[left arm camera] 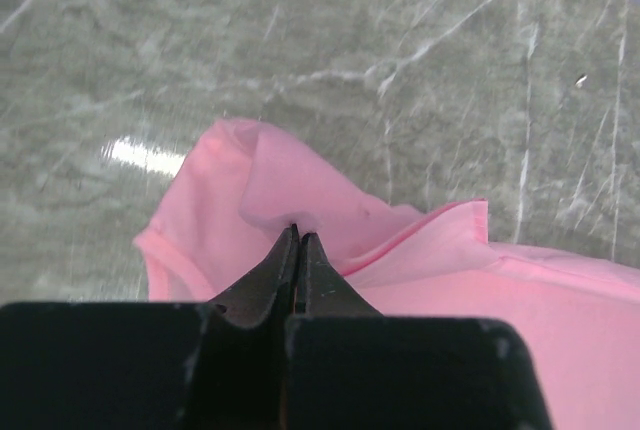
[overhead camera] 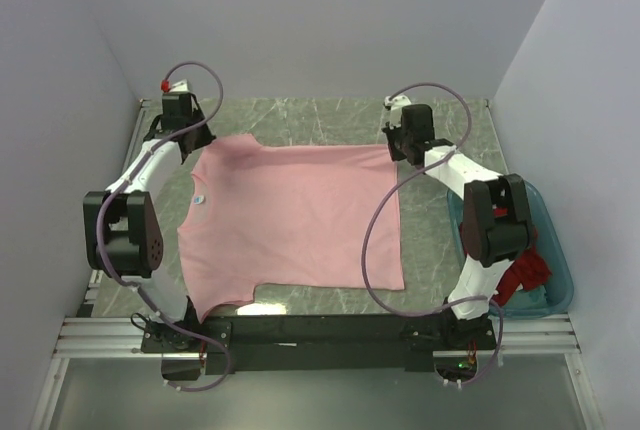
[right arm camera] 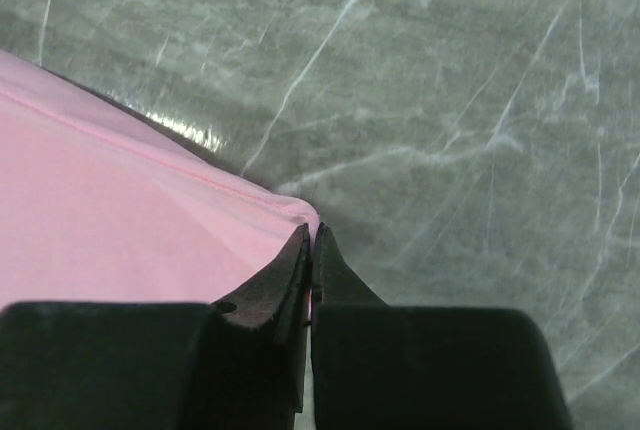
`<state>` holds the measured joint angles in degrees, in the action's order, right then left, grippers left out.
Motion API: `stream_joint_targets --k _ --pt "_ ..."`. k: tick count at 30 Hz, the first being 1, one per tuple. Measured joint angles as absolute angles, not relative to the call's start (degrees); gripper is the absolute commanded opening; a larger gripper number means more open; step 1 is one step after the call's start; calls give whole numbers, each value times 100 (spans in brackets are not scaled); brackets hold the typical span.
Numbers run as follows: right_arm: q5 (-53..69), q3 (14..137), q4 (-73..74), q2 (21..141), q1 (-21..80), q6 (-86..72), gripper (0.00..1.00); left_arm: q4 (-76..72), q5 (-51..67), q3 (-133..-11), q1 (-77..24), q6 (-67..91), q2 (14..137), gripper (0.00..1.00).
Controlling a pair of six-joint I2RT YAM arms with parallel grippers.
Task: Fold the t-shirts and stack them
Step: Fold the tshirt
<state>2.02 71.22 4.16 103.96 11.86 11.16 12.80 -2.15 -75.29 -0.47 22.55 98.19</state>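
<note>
Pinching tip to tip, the left fingers (left arm camera: 262, 288) are closed on a puckered fold of sleeve, the cloth bunching up around them. Across the way, the right fingers (right arm camera: 268, 285) are pressed together just as tightly at the far hem corner; they appear to have the edge nipped, though the contact itself is hidden. Between them the pink t-shirt (overhead camera: 290, 215) lies spread on the desk (overhead camera: 300, 118), collar to the left and hem to the right. It looks light, limp and thin, so it will sag and drape from wherever it is held. Corners and seams are the sensible places to take it, as both arms do here. The red t-shirt (overhead camera: 530, 272) sits crumpled in the teal tub (overhead camera: 562, 280) at the right.
</note>
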Motion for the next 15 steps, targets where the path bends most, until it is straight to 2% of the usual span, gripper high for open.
stream_joint_targets --k 15 --pt "95 6366 600 9607 1304 740 0 1791 -360 -6486 -47 2681 8849 1"
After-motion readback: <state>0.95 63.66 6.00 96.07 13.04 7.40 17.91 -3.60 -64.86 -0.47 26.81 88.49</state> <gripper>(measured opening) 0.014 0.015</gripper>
